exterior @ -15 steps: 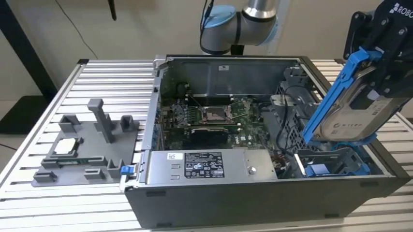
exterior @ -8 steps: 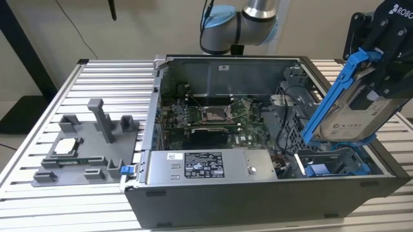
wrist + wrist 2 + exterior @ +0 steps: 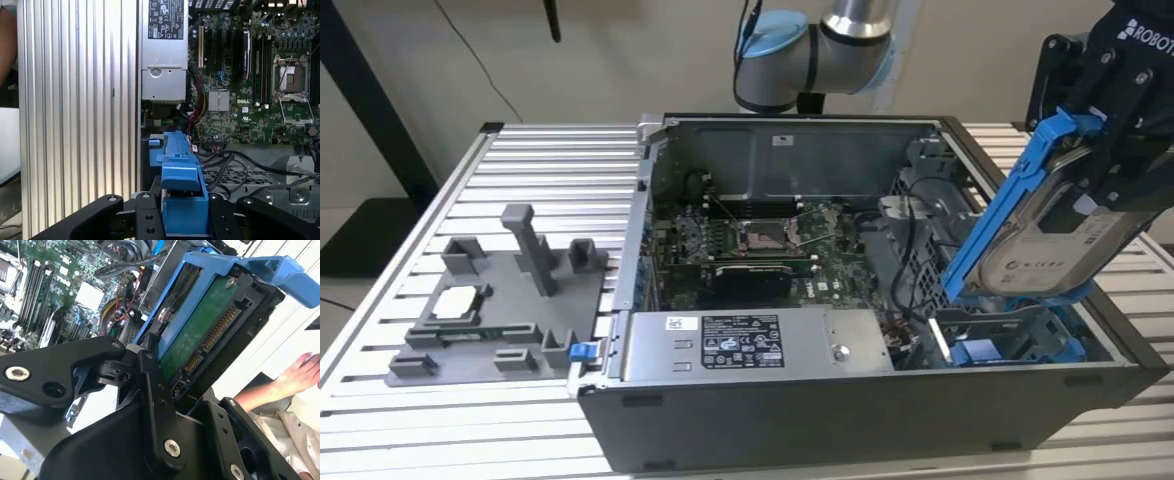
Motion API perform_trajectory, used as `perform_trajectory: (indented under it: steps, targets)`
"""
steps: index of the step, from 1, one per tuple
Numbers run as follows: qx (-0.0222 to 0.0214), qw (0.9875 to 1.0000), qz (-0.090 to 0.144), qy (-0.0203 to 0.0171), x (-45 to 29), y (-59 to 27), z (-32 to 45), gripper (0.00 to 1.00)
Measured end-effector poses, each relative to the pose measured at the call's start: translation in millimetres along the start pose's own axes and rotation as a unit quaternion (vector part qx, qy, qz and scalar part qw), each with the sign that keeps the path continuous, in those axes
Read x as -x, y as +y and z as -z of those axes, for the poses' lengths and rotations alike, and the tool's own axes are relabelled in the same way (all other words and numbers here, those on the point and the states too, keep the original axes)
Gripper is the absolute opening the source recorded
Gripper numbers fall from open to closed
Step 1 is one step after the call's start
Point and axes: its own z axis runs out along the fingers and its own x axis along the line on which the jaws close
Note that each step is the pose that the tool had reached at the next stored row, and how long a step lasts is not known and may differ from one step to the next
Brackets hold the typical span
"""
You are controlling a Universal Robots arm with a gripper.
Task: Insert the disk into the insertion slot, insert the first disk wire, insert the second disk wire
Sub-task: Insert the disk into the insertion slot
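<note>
Black linkages of the claw (image 3: 182, 212) loom closest in both wrist views, closed from two sides on the disk (image 3: 180, 170) and gripping it by its bright blue carrier. In the exterior view the disk hangs below the claw at that view's right, over the open computer case (image 3: 854, 420). Its long axis runs steeply up and down with the top leaning toward the view's right. Its lower end is just above the insertion slot (image 3: 1007, 340), which lies beneath it. Whether the lower edge touches the slot's mouth cannot be told. The slot appears to hold no drive. Elsewhere the case holds a motherboard (image 3: 761, 240), a grey power-supply box (image 3: 747, 340) and loose black cables (image 3: 225, 160). In the second wrist view the disk's connector (image 3: 220, 330) is bare, with no wire plugged in. A person's hand (image 3: 305, 370) rests beyond the case. On the ribbed bench (image 3: 520, 170), a grey fixture (image 3: 467, 300) stands well apart.
</note>
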Motion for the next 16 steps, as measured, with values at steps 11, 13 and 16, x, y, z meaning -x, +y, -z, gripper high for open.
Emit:
perform_trajectory:
  steps: [11,13,16]
  targets:
    - [-0.0039,1.0,0.0,-0.0002,-0.7,-0.2,-3.9,0.0]
    - [-0.0048,1.0,0.0,0.0,-1.4,-0.2,-4.7,0.0]
    - [-0.0061,1.0,0.0,-0.0002,-2.6,-0.3,-6.3,0.0]
